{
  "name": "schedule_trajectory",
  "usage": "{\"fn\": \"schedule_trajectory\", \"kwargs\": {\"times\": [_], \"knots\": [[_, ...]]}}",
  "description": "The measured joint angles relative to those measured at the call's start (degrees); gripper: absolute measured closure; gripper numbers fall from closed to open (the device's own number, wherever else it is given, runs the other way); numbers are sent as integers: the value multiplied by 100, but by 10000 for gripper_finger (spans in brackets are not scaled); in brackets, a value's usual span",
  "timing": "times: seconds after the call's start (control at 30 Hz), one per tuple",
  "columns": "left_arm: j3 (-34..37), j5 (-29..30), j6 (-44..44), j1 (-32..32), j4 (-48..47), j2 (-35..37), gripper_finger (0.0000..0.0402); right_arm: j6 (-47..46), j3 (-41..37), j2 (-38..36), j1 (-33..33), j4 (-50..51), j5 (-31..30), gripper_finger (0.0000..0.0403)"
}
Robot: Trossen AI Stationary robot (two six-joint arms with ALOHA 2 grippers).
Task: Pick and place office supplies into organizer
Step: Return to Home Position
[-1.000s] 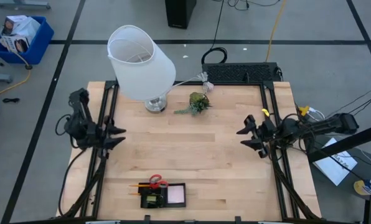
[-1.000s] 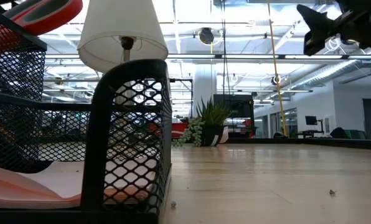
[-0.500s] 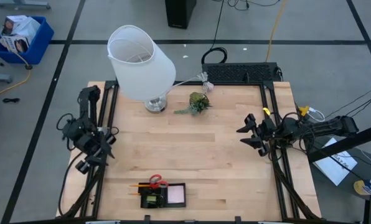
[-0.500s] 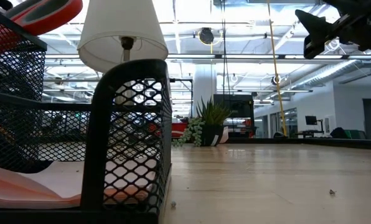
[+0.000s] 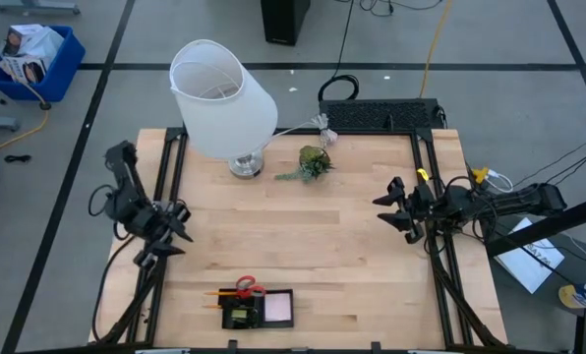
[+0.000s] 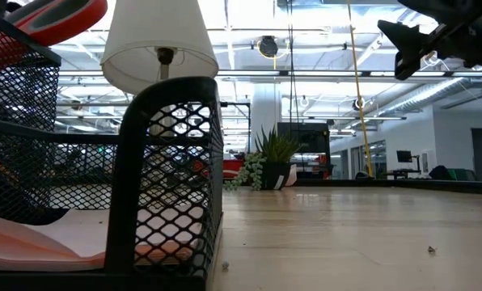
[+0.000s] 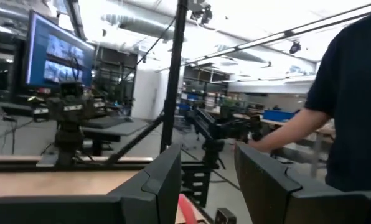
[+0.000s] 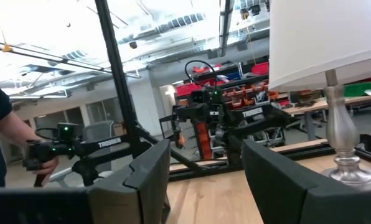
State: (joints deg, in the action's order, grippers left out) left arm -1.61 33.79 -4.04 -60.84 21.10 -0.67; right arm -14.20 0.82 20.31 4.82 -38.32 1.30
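Left gripper [image 5: 180,228] and right gripper [image 5: 383,211] gape empty; a low left swing might clip the black mesh organizer tray [image 5: 273,291]

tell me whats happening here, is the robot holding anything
Nothing is being handled right now. The left gripper and right gripper are both open and empty, near the left and right edges of the table. The organizer sits at the table's near edge with the pink sticky-note pad and red-handled scissors in it, so the sorting looks done.
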Motion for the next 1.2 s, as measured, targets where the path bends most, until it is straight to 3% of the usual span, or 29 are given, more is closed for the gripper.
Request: {"fn": "schedule_trajectory", "kwargs": {"times": [0.27, 0.47, 0.63, 0.9, 1.2], "knots": [[2, -2029, 1042, 1771, -866, 0, 250, -2, -2, 0, -2, 85, 0, 209], [103, -2752, 1315, 3021, -1061, -5, 250, 108, -2, 0, -13, 104, 0, 209], [103, -3737, 1378, 3984, -1194, -4, 250, 128, -2, 3, -174, 142, 7, 209], [103, -3955, 1474, 4883, -1491, -7, 250, -47, -2, 3, -336, 645, 44, 209], [103, -3603, 1514, 5039, -1495, -7, 250, -204, -2, 28, -334, 1489, 474, 209]]}}
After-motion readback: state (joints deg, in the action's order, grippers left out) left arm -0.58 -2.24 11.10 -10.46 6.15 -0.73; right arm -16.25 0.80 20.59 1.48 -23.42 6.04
